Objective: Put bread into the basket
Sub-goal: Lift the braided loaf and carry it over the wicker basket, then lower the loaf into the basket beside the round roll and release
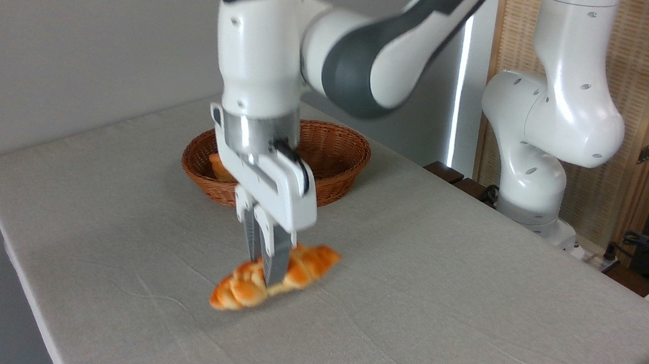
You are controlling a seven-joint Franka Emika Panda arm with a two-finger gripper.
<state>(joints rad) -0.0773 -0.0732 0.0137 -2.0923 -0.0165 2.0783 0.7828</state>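
Bread (pixel 274 277) sits mid-counter, toward the near-left edge, long axis running diagonally; it looks tilted, right end higher than left, and whether it rests on the cloth or is just lifted can't be told, frame is motion-blurred there. Counter (pixel 467 320) is covered in a pale grey cloth, nothing else near the loaf. Claw (pixel 267 264) comes down from above onto the loaf's middle, fingers (pixel 274 262) narrowly apart and pinching the bread across its width, pads low on the lobes. Risks, as a judgement: grip is at the centre but the loaf is long and glossy, so it could pivot or slide out between the fingers if the squeeze is light; a tilted loaf may swing and catch the basket rim on the way in. Behind the claw, toward the far-left corner of the counter, the basket (pixel 341 141) stands well apart from the loaf, partly hidden by the wrist. Something pale orange (pixel 217 167), maybe a bun, lies inside at its left wall, so the landing spot is tighter; dropping the loaf crosswise could leave an end hanging over the rim. Arm base (pixel 528 187) stands off the counter's far-right edge.
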